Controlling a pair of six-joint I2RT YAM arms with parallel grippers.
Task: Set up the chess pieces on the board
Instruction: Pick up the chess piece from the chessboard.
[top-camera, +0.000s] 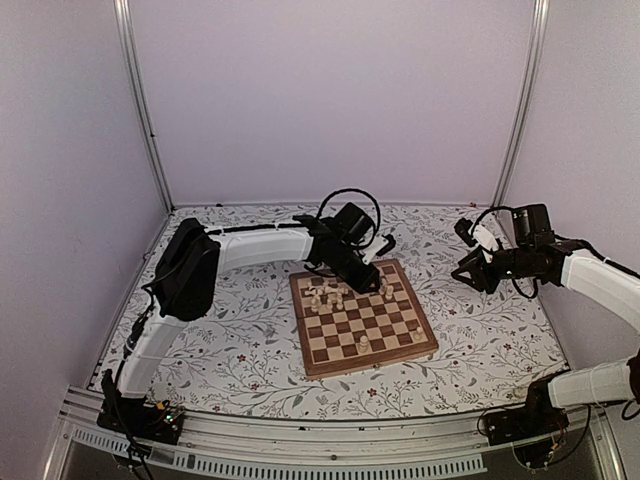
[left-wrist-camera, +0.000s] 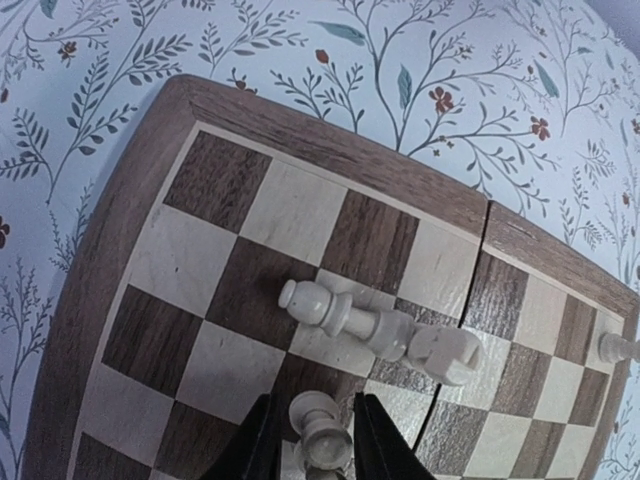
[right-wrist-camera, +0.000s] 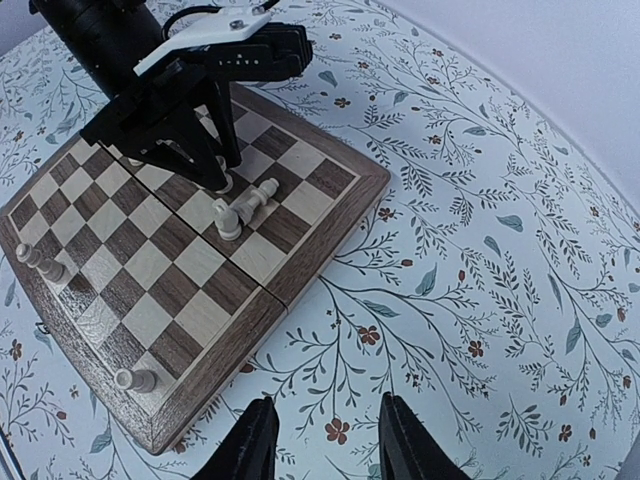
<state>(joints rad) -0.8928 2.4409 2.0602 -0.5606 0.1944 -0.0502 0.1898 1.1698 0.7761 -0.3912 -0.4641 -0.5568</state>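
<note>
The wooden board (top-camera: 345, 350) lies mid-table. My left gripper (top-camera: 377, 282) is low over its far right corner. In the left wrist view its black fingers (left-wrist-camera: 262, 445) stand close on either side of a small cream piece (left-wrist-camera: 320, 432), with a thin gap showing on the left. Just beyond it, a cream piece (left-wrist-camera: 345, 318) lies on its side against a rook (left-wrist-camera: 446, 353). These also show in the right wrist view, the lying piece (right-wrist-camera: 262, 194) beside the rook (right-wrist-camera: 228, 218). My right gripper (right-wrist-camera: 323, 440) is open and empty, over the tablecloth right of the board (right-wrist-camera: 300, 270).
Several cream pieces (top-camera: 327, 296) stand along the board's far left squares, and single ones nearer the front (top-camera: 362, 344) and right (top-camera: 416, 326). White walls and metal posts close in the floral tabletop (top-camera: 230, 350). The left arm's cables (top-camera: 350, 200) loop above the board.
</note>
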